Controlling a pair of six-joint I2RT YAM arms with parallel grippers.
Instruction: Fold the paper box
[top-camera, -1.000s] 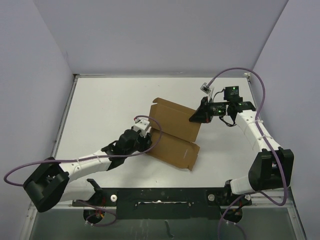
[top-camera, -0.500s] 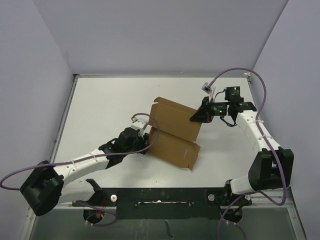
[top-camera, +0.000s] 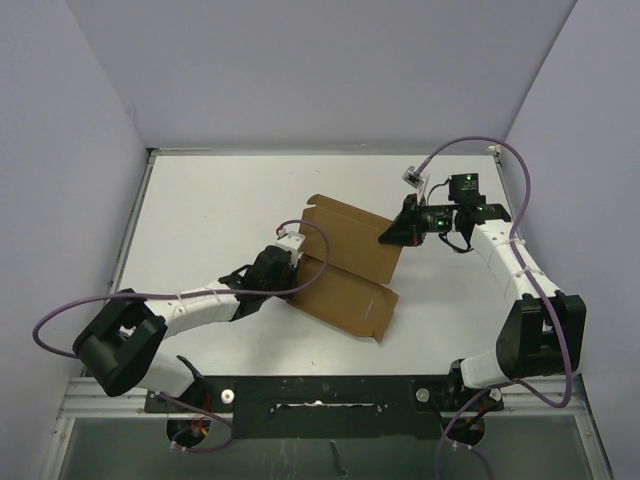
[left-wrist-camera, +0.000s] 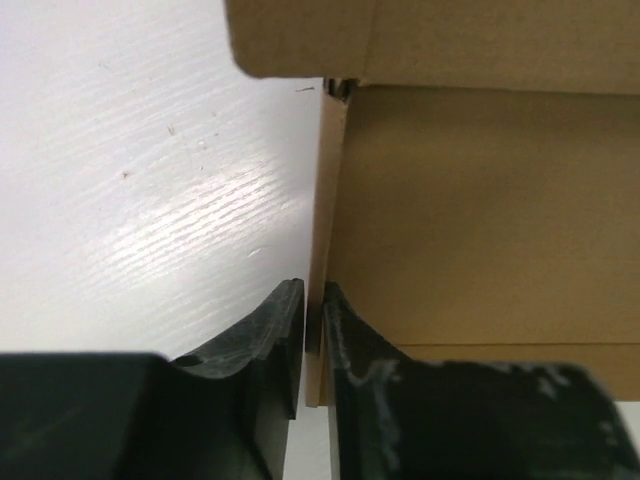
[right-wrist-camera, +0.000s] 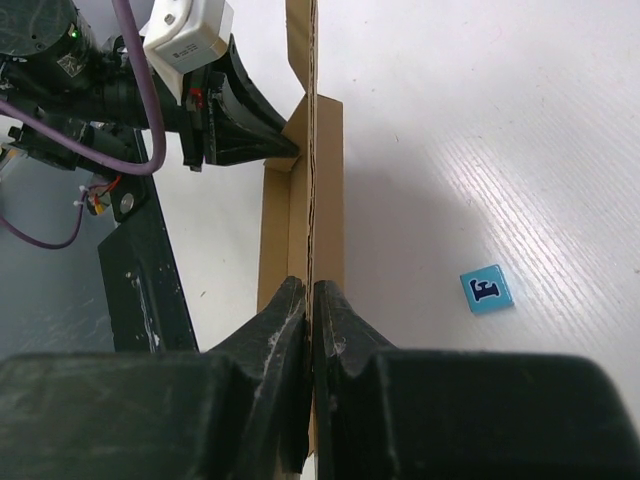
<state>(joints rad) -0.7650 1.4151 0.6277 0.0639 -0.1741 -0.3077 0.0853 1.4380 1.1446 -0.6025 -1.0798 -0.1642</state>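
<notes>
Near the middle of the surface (top-camera: 200, 210) we hold the paper box (top-camera: 345, 265) at both ends of its long crease, left jaws pinched on its left edge, right jaws clamped on the raised panel's right edge.

White-and-black arms (top-camera: 195, 300), purple cables (top-camera: 478, 139)

My left arm (top-camera: 200, 300) lies low, stretching from its near-left base toward the middle, with the wrist slanting down. My left gripper (top-camera: 297, 275) points right, its two fingers set close together and pinching a thin left edge of the paper box (top-camera: 350, 250). My right arm (top-camera: 505, 265) stands up from the near-right base, runs far, then bends left at the wrist. My right gripper (top-camera: 386, 238) points left, jaws clamped tight on the box's right edge.
</notes>
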